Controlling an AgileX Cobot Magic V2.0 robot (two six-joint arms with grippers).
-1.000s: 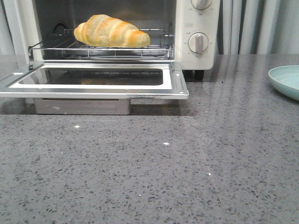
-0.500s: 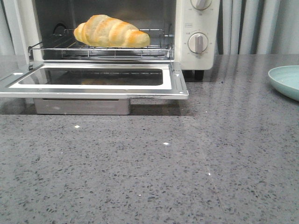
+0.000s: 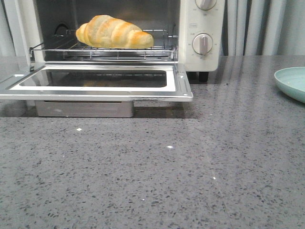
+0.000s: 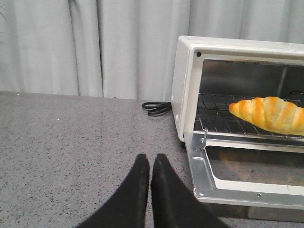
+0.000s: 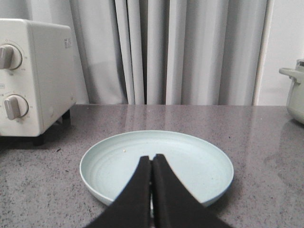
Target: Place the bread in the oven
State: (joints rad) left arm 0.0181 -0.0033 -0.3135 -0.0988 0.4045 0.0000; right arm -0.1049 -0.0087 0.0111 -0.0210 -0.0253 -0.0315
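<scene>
On the oven (image 3: 202,57) rack lies the golden, ridged bread (image 3: 114,32); left gripper (image 4: 150,161) and right gripper (image 5: 151,162) are both clenched empty.

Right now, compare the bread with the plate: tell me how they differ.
The bread is golden-brown and ridged, a long roll; the plate is pale blue-green, smooth, round and shallow. The bread lies on the wire rack inside the oven, raised above the counter; the plate sits directly on the counter, to the oven's right. The right gripper is over the plate; nothing is near the bread. Neither is gripped.
</scene>
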